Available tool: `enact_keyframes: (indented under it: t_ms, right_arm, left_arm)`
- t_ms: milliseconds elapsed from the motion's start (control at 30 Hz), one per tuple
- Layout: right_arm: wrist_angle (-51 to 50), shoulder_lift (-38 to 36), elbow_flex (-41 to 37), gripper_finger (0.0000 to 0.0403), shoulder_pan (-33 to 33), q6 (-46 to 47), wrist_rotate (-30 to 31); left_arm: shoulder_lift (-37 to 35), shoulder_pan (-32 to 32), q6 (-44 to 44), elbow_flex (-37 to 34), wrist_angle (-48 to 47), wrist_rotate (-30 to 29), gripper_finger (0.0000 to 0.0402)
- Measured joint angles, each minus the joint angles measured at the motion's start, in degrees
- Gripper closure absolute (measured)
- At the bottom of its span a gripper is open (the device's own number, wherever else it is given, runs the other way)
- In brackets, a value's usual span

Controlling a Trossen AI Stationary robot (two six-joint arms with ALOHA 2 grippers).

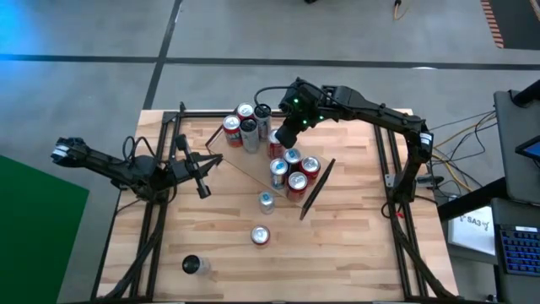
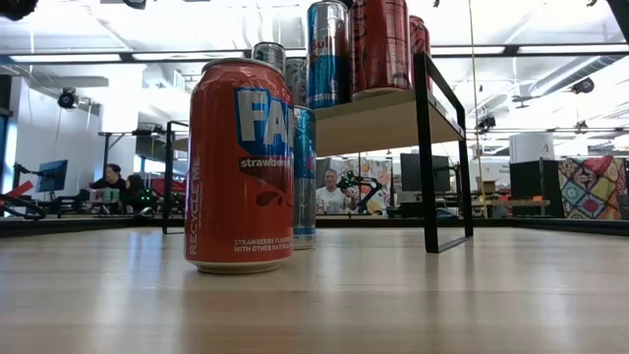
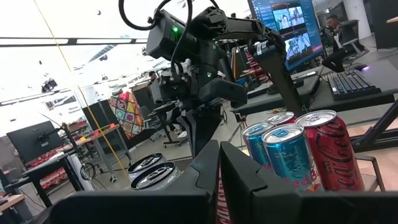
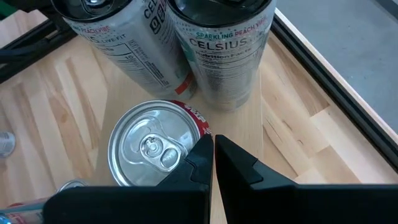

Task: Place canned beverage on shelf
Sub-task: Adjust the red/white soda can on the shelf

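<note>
In the lower centre of the high view, a red can (image 1: 261, 236) stood on the table (image 1: 346, 253), with a small blue can (image 1: 267, 201) above it. Mid-frame, the shelf (image 1: 253, 165) carried two can clusters. At mid-left the left gripper (image 1: 202, 187) waited, jaws closed and empty. Above the shelf's upper edge the right gripper (image 1: 281, 138) hovered, jaws pressed together, holding nothing, just beside a red can (image 4: 151, 151).

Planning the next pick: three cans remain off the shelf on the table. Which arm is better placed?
Left, probably. The left gripper, shut, hangs nearer the loose blue can and red can; the right gripper, shut, sits over the shelf.
</note>
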Motion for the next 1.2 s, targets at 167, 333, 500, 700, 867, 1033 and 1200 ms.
enact_keyframes:
  t_ms: [167,333,500,700,867,1033,1200]
  right_arm:
    - [1.19,0.00,0.00,0.0394,0.38,-0.02,-0.23]
    - [1.35,0.00,0.00,0.0394,0.62,0.38,-1.59]
    - [1.34,0.00,0.00,0.0394,0.93,0.42,-1.58]
    - [1.60,0.00,-0.02,0.0394,1.25,0.42,-2.49]
    - [3.57,0.04,-0.04,0.0394,1.36,0.44,-5.75]
    - [3.61,0.11,0.09,0.0394,1.36,0.86,-5.64]
    - [3.51,-0.05,1.24,0.0394,1.20,0.94,-4.60]
  left_arm:
    - [0.00,-0.01,-0.01,0.00,0.00,0.00,0.0402]
    - [0.00,-0.01,0.01,0.00,-0.01,0.00,0.0402]
    - [0.00,0.00,-0.01,0.00,0.01,0.00,0.0402]
    - [-0.01,-0.01,0.01,0.00,-0.01,0.00,0.0402]
    - [0.00,-0.01,-0.01,0.00,-0.01,0.00,0.0402]
    - [-0.01,-0.01,-0.01,0.00,-0.01,0.00,0.0402]
    - [-0.01,0.01,-0.01,0.00,-0.01,0.00,0.0402]
